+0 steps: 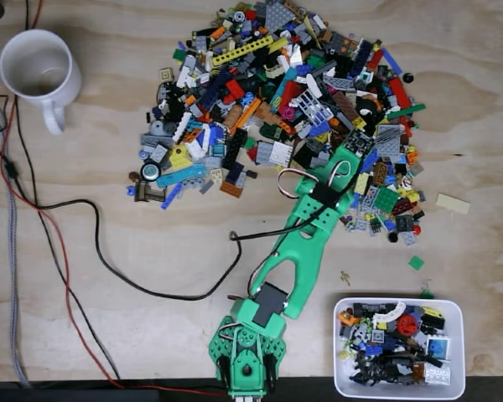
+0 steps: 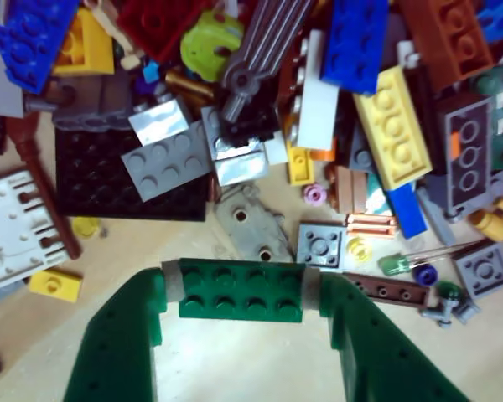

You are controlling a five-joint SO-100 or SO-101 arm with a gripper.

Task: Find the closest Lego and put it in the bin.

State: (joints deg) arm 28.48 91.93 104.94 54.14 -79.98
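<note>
In the wrist view my green gripper [image 2: 241,289] is shut on a dark green 2x4 Lego brick [image 2: 235,293], clamped lengthwise between the taped fingertips [image 2: 172,280]. It sits at the near edge of the Lego pile [image 2: 235,126], just over the wooden table. In the fixed view the gripper [image 1: 355,155] reaches into the lower right part of the big pile [image 1: 277,100]. The bin [image 1: 459,347], a shallow white tray that holds several pieces, stands at the bottom right, beside the arm's base [image 1: 245,360].
A white mug [image 1: 35,71] stands at the top left. Black and red cables [image 1: 75,251] run over the left and middle of the table. A beige plate [image 1: 453,203] and a small green piece [image 1: 416,262] lie loose right of the pile.
</note>
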